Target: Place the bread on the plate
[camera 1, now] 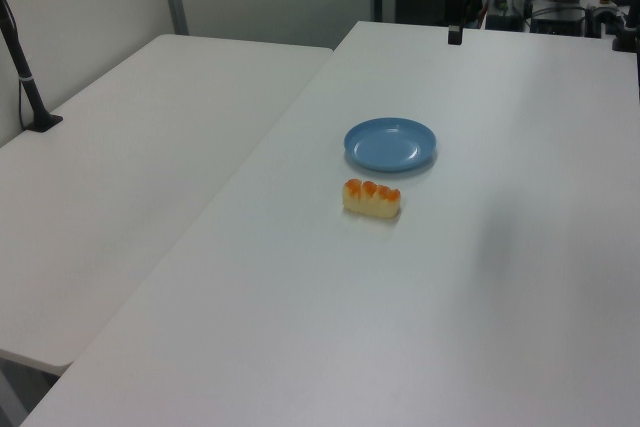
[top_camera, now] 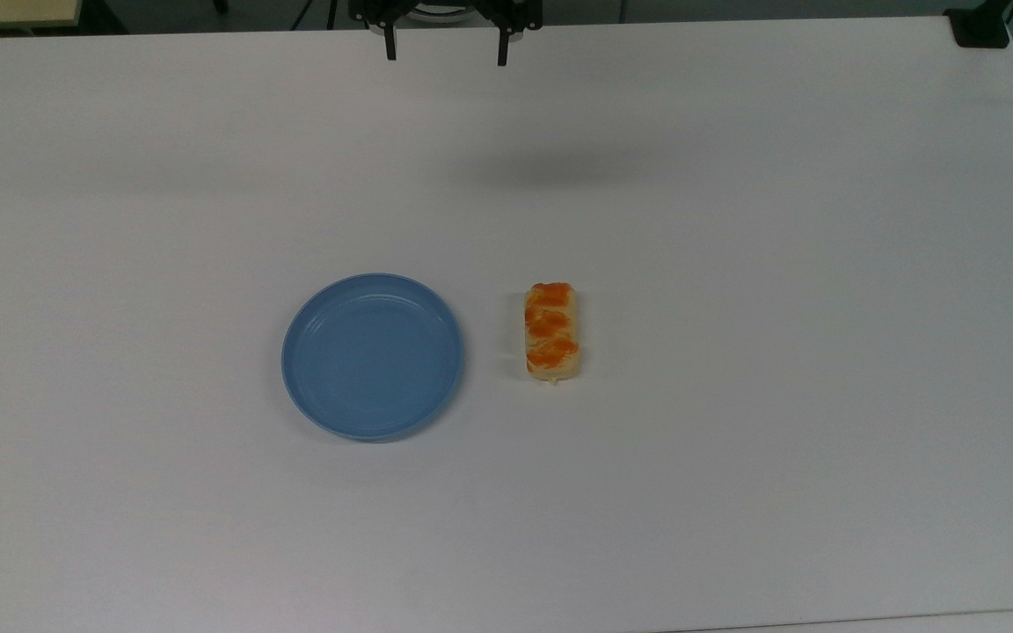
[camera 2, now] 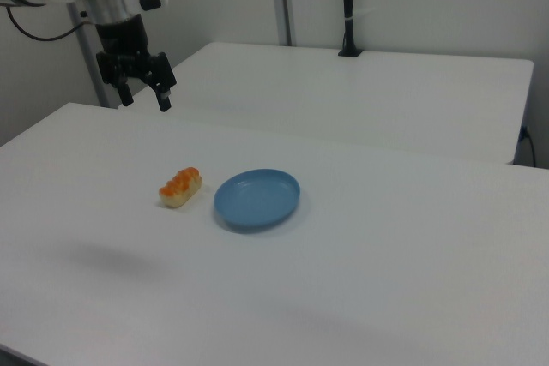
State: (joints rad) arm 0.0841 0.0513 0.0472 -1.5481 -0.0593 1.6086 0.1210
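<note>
Bread (top_camera: 551, 331) lies flat on the worktop (top_camera: 735, 220) just beside the plate (top_camera: 372, 355), apart. Likely light, soft, crushable; pinch across its narrow middle. Tool (camera 2: 146, 93) aloft, spread, empty.

Even, bright, diffuse light across all views; source seems overhead. White tabletop (top_camera: 735, 220) reads slightly grey-violet in the top view, with no hard glare. Soft, blurred shadow patch on the tabletop at the top view's upper middle; a like faint smudge at the right view's lower left. Plate (top_camera: 373, 356) casts a thin dark crescent along its near rim in the top view; bread (top_camera: 552, 331) has a faint shadow at its base. Fine grain in the side views; focus fairly even.
</note>
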